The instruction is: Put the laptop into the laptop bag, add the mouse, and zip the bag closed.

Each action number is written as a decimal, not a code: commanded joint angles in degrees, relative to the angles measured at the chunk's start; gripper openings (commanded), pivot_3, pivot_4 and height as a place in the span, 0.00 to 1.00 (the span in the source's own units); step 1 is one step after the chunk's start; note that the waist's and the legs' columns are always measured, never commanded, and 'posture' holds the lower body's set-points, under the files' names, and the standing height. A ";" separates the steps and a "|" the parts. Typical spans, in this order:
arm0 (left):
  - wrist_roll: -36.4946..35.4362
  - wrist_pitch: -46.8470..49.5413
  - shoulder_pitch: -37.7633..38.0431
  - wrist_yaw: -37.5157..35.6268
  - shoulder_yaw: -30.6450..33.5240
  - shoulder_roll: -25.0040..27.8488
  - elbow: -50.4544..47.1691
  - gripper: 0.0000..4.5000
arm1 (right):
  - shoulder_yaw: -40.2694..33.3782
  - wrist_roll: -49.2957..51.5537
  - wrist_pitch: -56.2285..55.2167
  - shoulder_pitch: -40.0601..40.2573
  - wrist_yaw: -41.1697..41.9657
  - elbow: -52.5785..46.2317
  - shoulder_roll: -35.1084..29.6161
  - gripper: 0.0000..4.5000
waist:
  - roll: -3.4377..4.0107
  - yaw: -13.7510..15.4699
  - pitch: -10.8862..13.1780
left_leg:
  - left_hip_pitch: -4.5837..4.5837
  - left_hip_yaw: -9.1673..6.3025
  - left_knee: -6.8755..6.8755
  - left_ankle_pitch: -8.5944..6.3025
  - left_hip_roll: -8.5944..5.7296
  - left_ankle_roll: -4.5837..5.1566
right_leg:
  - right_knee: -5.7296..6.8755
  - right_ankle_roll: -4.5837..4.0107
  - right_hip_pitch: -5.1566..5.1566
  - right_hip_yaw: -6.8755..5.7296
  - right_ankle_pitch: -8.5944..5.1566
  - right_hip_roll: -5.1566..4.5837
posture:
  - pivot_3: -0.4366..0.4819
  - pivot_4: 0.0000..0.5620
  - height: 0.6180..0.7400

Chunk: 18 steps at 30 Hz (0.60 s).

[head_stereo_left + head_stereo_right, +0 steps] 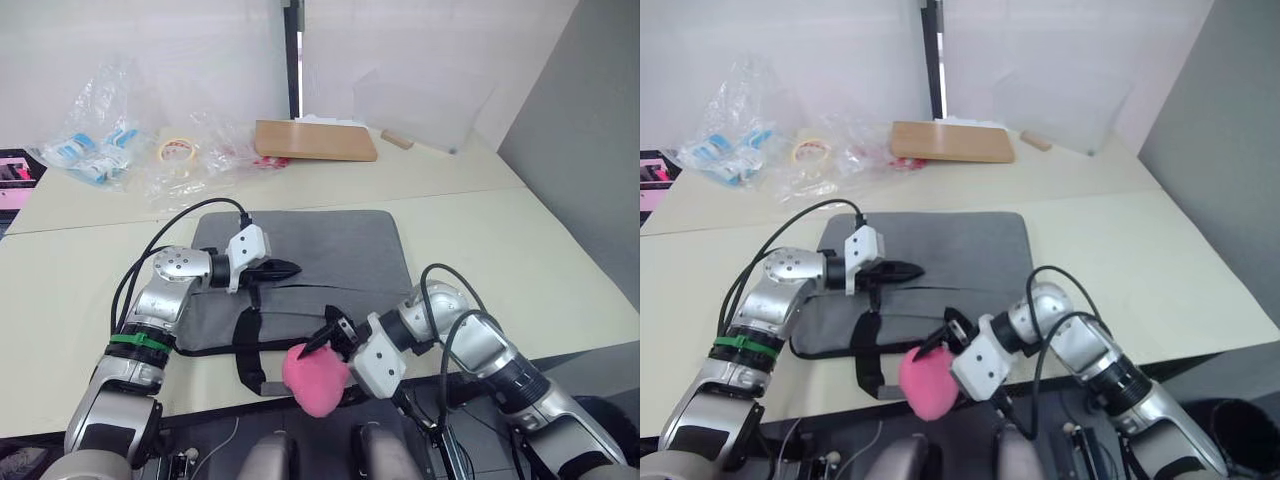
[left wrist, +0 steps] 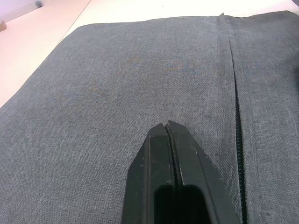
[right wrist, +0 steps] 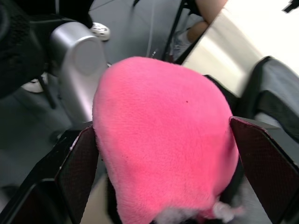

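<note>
The laptop bag (image 1: 310, 255) lies flat on the cream table (image 1: 500, 230), near the front edge, its black zipper line (image 2: 238, 154) running across the grey fabric and its black strap handles (image 1: 250, 345) trailing toward the table's lip. Along the stretch that shows in the left wrist view, the zipper teeth look joined. No silver laptop and no white mouse are out on the table; whether they sit inside the bag I cannot tell, since the fabric lies flat and hides whatever it holds.

The left gripper (image 1: 285, 268) hovers low over the bag's left half, its two black fingers (image 2: 170, 163) pressed together with nothing between them. The right gripper (image 1: 328, 350) sits at the table's front edge beside the handles, jaws spread around a round pink plush toy (image 1: 315, 378), which bulges between the pads in the right wrist view.

Farther back: a flat wooden board (image 1: 315, 140), a roll of tape (image 1: 178, 152) and crumpled clear plastic bags (image 1: 95, 140).

My read: the bag looks at least partly zipped, but the plush in hand is not the mouse, so the mouse step cannot be counted as done.
</note>
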 commanded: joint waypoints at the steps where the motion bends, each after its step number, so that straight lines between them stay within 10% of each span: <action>1: 5.07 0.58 2.93 -0.94 -4.06 1.00 2.80 0.00 | -2.03 2.54 -1.31 -0.69 -1.64 -0.39 0.66 0.76 | 0.01 -0.06 0.00 | 0.00 0.00 0.00 -0.01 0.00 0.02 | 0.00 0.00 0.00 0.01 0.00 -0.01 | 0.48 0.27 1.00; 11: 7.67 -3.94 2.54 -0.81 -5.20 -0.66 9.35 0.00 | -5.46 7.36 1.71 2.19 -0.75 -5.48 -6.22 0.00 | 0.06 -0.04 -0.04 | 0.31 0.04 -0.02 -0.03 0.00 0.04 | -0.04 0.04 0.29 0.03 -0.04 -0.06 | 0.48 0.27 1.00; 18: 8.07 -5.07 3.38 -0.74 -5.95 -1.23 9.10 0.00 | -11.10 10.30 6.24 9.68 -2.26 -13.69 -15.12 0.00 | 0.10 0.24 -0.06 | 0.27 0.13 -0.01 -0.09 0.00 0.14 | -0.04 0.13 0.28 0.12 -0.10 -0.11 | 0.48 0.27 1.00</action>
